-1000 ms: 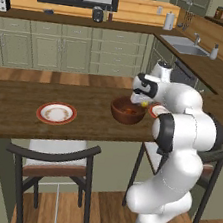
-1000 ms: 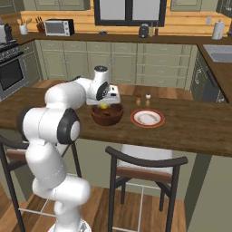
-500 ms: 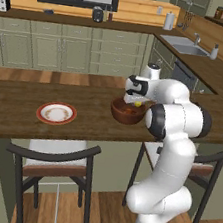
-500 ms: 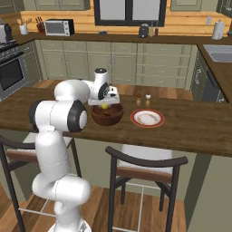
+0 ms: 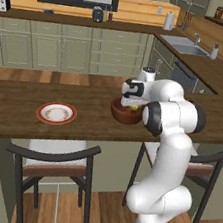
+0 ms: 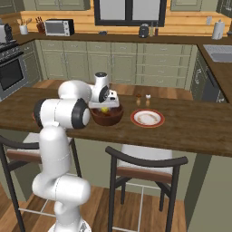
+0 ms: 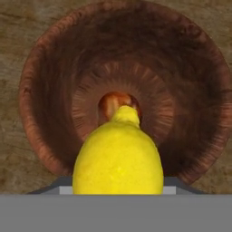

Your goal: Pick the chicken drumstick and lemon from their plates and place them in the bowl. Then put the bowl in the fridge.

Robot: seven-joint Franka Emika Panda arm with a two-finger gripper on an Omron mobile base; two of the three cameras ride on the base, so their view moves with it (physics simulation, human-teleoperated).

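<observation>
Hand view, lemon gripped above bowl, drumstick inside

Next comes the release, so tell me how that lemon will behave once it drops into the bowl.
The lemon is rounded and smooth, so it will probably roll rather than stay put. The bowl has deep sloping walls, likely funnelling it toward the middle. There it may bump the chicken drumstick lying at the bottom.

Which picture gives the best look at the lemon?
The hand view: the lemon fills its lower middle, hanging above the bowl. Both base views show it as a small yellow spot under the gripper, over the bowl.
</observation>
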